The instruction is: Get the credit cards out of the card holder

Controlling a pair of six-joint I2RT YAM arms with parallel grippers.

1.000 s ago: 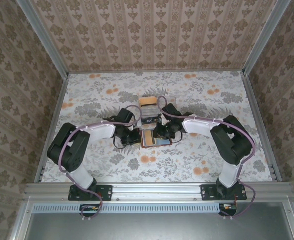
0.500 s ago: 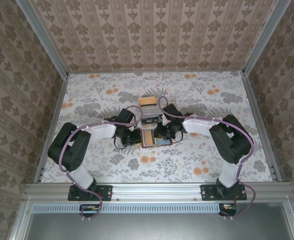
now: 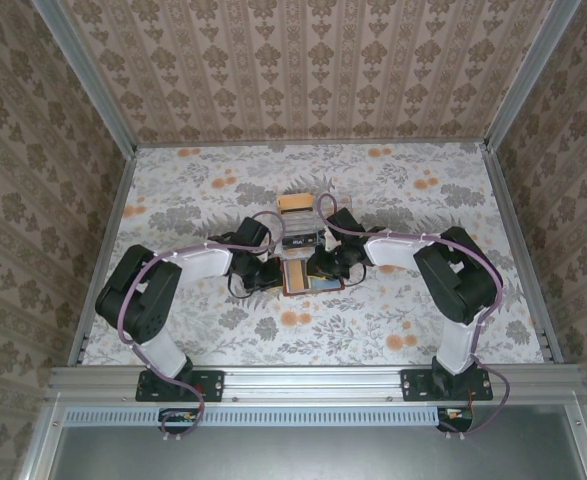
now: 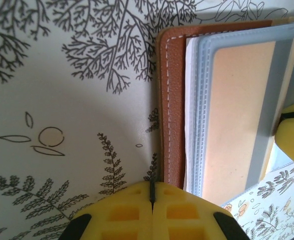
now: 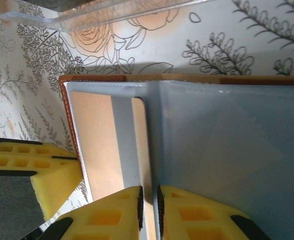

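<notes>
Left pincer (image 4: 152,192) closed tight; right pincer (image 5: 148,200) nearly closed, not yet gripping.

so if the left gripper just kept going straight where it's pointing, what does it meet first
The card holder: the shut left gripper sits right at its brown stitched edge, pointing along it. Whether the two are touching is unclear.

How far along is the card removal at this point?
Done: the reddish-brown leather card holder lies open. In hand: the shut left gripper presses at its edge; the right gripper is still part open at the tan card, still in its blue-grey sleeve. Left: pulling every card out.
</notes>
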